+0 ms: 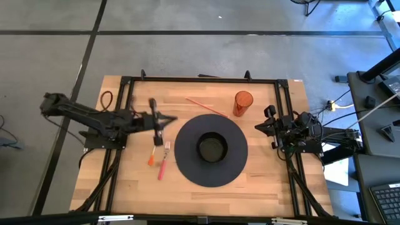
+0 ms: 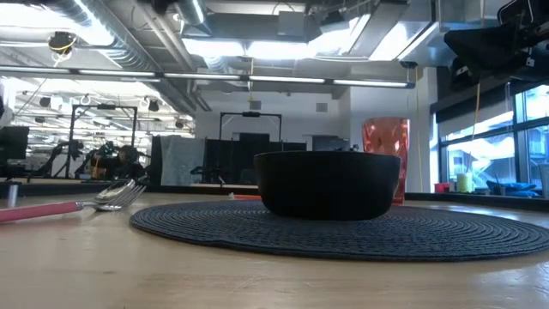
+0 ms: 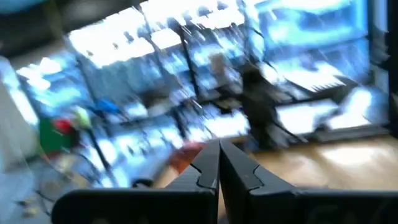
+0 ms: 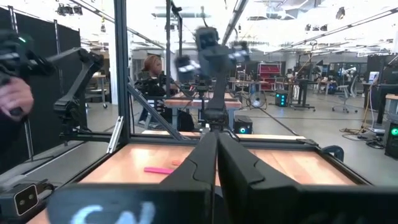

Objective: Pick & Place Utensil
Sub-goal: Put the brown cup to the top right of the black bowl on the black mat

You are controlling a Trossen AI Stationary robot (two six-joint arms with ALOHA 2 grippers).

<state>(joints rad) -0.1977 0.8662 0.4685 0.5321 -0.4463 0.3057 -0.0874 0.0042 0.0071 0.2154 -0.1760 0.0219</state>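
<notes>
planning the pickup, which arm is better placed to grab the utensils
Left. The left gripper hangs by the fork and spoon, left of the mat. The right gripper waits across it.
</notes>
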